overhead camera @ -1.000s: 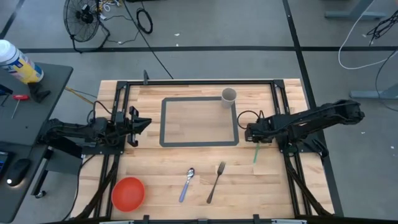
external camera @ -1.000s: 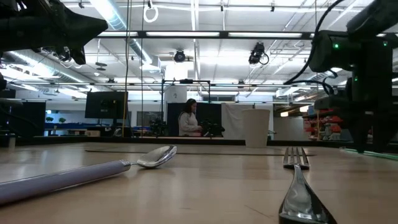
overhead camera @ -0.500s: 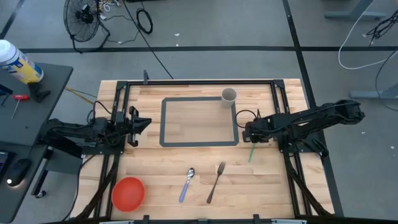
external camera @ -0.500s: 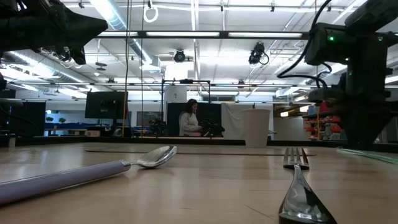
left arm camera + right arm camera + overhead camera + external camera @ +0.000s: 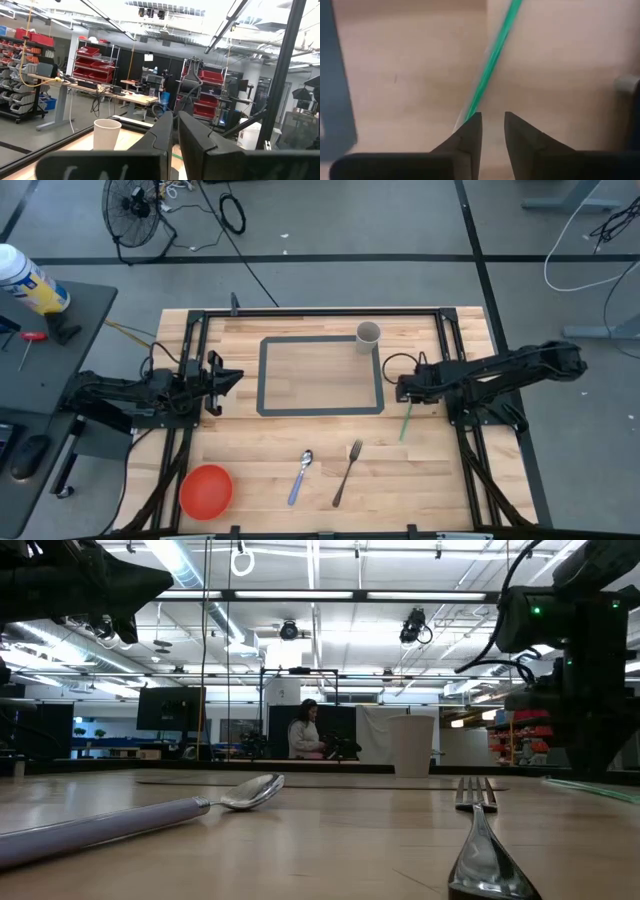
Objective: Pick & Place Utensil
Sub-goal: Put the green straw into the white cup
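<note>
A thin green stick (image 5: 404, 425) lies flat on the wood table at the right, in front of my right gripper (image 5: 404, 392). In the right wrist view the stick (image 5: 492, 55) runs away from the fingers. My right gripper (image 5: 493, 120) stands low over its near end with a narrow gap between the fingers, and the stick is not between them. My left gripper (image 5: 232, 377) is shut and empty, waiting at the table's left (image 5: 175, 125). My right gripper points down at the table. The stick's end (image 5: 469, 114) meets the tip of one finger (image 5: 472, 127) from the outside. I cannot tell whether they touch. The stick lies on the table.
A paper cup (image 5: 368, 333) stands at the far right corner of a dark taped rectangle (image 5: 262, 375). A lilac-handled spoon (image 5: 302, 475) and a metal fork (image 5: 347, 472) lie near the front edge. A red bowl (image 5: 206, 488) sits at the front left.
The green stick has slid a little toward the table's left edge and turned slightly, staying flat on the wood. My right gripper has shifted a little left and then back right over the stick's far end.
</note>
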Controlling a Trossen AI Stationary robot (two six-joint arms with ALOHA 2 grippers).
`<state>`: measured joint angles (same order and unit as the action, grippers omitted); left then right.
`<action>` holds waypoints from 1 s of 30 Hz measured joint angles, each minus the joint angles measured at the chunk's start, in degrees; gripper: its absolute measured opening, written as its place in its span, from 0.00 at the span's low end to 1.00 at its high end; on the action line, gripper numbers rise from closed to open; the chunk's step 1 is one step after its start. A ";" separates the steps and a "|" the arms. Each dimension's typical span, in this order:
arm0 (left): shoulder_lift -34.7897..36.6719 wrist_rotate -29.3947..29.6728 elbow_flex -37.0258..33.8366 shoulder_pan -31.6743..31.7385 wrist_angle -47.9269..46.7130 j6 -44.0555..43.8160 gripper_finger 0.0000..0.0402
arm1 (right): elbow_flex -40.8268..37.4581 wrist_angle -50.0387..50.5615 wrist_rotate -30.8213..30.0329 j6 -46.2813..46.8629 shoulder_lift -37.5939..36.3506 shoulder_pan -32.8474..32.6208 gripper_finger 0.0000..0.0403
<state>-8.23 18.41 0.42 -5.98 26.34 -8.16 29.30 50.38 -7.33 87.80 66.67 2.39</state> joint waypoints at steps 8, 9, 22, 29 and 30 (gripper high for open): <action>0.00 0.01 -0.02 0.01 0.09 -0.13 0.08 | 0.00 0.27 -8.68 0.17 0.00 5.19 0.22; 0.00 0.02 -0.02 0.02 0.08 -0.13 0.08 | 0.00 0.27 -9.23 -0.10 0.00 5.99 0.22; 0.00 0.00 0.00 0.02 0.93 -0.12 0.08 | -2.70 -6.22 -13.24 -3.48 0.31 11.40 0.22; 0.00 0.00 -0.02 0.02 1.13 -0.11 0.08 | -4.33 -8.20 -14.00 -2.59 0.31 11.46 0.22; 0.00 0.00 -0.02 0.00 1.16 -0.11 0.08 | -4.44 -9.33 -13.57 -2.61 0.31 11.46 0.22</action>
<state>-8.23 18.41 0.41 -5.98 27.49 -8.27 24.86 41.06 -20.91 85.19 66.98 13.85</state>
